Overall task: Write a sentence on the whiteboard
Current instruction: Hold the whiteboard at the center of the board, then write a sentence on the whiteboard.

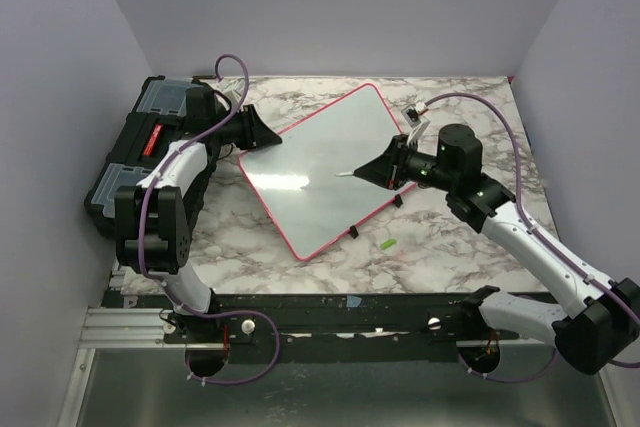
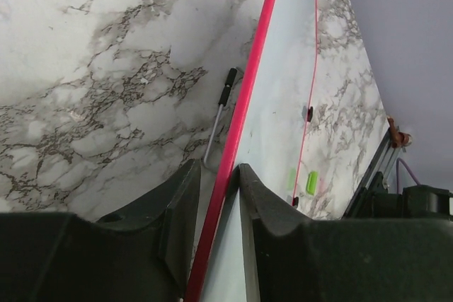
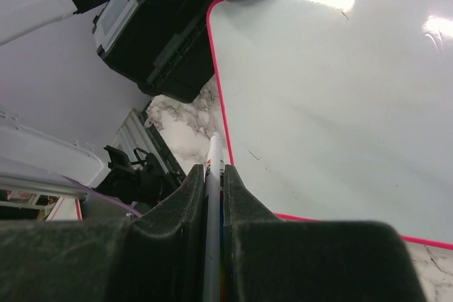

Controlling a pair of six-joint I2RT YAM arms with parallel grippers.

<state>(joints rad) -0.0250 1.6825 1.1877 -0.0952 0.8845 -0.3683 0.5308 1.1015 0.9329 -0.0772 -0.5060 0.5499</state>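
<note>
The whiteboard [image 1: 320, 172], white with a red-pink rim, is held up tilted over the marble table by my left gripper; its face [image 3: 340, 90] is blank and no sentence shows on it. My left gripper [image 1: 262, 135] is at the board's left corner. In the left wrist view its jaws [image 2: 218, 167] straddle the red rim, one finger [image 2: 263, 203] on the board's face [image 2: 276, 104] and the other [image 2: 177, 206] under it. My right gripper [image 1: 378, 169] hovers over the board's right half, shut on a white marker [image 3: 214, 150] whose tip [image 1: 345, 175] points at the board's middle.
A black toolbox [image 1: 140, 147] stands at the table's left edge, right behind the left arm. A green marker cap [image 1: 387, 244] lies on the marble near the board's front edge. A thin metal rod with a black grip [image 2: 219, 114] lies beside the rim.
</note>
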